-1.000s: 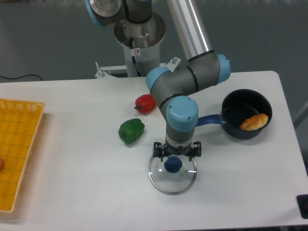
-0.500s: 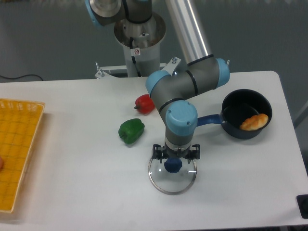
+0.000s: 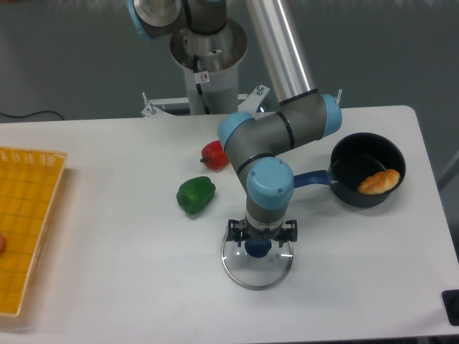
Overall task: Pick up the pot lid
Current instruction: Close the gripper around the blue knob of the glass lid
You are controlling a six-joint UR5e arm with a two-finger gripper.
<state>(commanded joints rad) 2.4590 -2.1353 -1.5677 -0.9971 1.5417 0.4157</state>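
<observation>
Gripper (image 3: 262, 233) hangs over the knob (image 3: 258, 249), wide open and holding nothing; closing too high could pinch only its top, letting the lid (image 3: 259, 272) slip.

Gripper (image 3: 262, 233) lower now (just slightly)

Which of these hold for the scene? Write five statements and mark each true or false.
1. The fingers are spread above the lid. True.
2. The lid's knob is red. False: it is dark blue.
3. The red pepper lies on the table. True.
4. The lid covers the black pan. False: it lies on the table, apart from the pan.
5. The green pepper is inside the pan. False: it is on the table.
</observation>
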